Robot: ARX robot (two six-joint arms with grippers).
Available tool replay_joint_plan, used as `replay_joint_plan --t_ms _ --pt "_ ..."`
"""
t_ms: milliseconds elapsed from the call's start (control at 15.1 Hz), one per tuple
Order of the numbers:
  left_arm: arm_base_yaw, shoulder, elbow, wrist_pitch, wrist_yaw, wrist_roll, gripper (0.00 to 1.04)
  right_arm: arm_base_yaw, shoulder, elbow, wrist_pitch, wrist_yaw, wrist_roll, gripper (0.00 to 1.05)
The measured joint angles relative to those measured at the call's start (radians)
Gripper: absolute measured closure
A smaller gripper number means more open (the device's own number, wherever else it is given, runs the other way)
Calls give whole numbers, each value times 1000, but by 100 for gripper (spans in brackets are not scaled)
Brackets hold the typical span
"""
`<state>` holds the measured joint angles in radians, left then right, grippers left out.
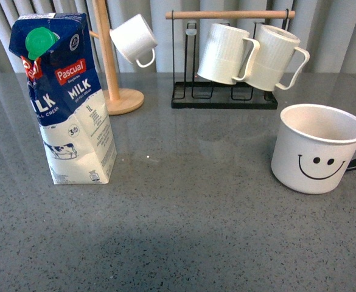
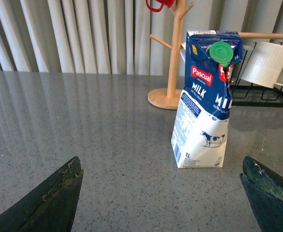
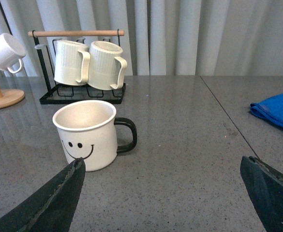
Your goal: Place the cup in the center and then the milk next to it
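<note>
Closest to my lenses were the dark fingers (image 2: 59, 193) of the left gripper (image 2: 160, 161), spread wide with nothing between them. The right gripper (image 3: 160, 161) stood just as wide and empty. Ahead of the left one I saw the tall blue-and-white Pascual milk carton (image 2: 203, 111) with its green round cap. It stood upright on the left side of the speckled dark grey tabletop (image 1: 190, 243), just in front of a wooden mug tree (image 1: 108, 61) carrying a small plain white mug (image 1: 134, 39). The wide off-white smiley-face mug (image 1: 314, 149) with the black handle sat upright on the right side, handle pointing right, well apart from the carton. The middle of the table (image 1: 190, 176) lay between them. Behind, a black wire rack (image 1: 223, 100) held two ribbed white mugs (image 1: 226, 55). A blue cloth (image 3: 276, 111) showed in the right wrist view, on the tabletop well apart from the mug.
</note>
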<state>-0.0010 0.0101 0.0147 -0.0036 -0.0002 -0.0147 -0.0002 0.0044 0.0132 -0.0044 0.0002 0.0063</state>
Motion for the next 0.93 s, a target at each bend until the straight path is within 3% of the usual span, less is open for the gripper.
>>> replay_joint_plan --t_ms 930 --pt "0 0 0 0 0 0 7 0 0 0 0 0 0 7"
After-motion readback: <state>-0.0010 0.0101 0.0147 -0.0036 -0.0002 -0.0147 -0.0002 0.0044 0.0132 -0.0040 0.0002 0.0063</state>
